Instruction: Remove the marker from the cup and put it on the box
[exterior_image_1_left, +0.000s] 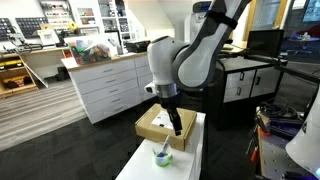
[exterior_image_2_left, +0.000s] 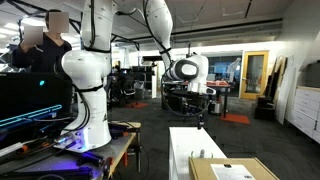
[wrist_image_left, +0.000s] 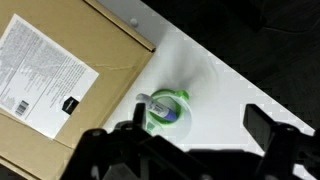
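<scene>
The pale green see-through cup (wrist_image_left: 183, 97) stands on the white table beside the box, and also shows in an exterior view (exterior_image_1_left: 162, 155). The mostly white marker (wrist_image_left: 157, 107) lies slanted inside the cup. The brown cardboard box (wrist_image_left: 110, 55), with a white label (wrist_image_left: 45, 65) on top, sits beside the cup and shows in both exterior views (exterior_image_1_left: 155, 124) (exterior_image_2_left: 232, 170). My gripper (wrist_image_left: 198, 130) is open and empty above the table. The cup is close to one finger. The gripper hangs over the box and cup in an exterior view (exterior_image_1_left: 176, 124).
The narrow white table (exterior_image_1_left: 190, 150) (exterior_image_2_left: 190, 145) has dark floor on both sides. White cabinets (exterior_image_1_left: 110, 85) stand behind it. Another robot arm (exterior_image_2_left: 85, 70) and a person stand off to the side.
</scene>
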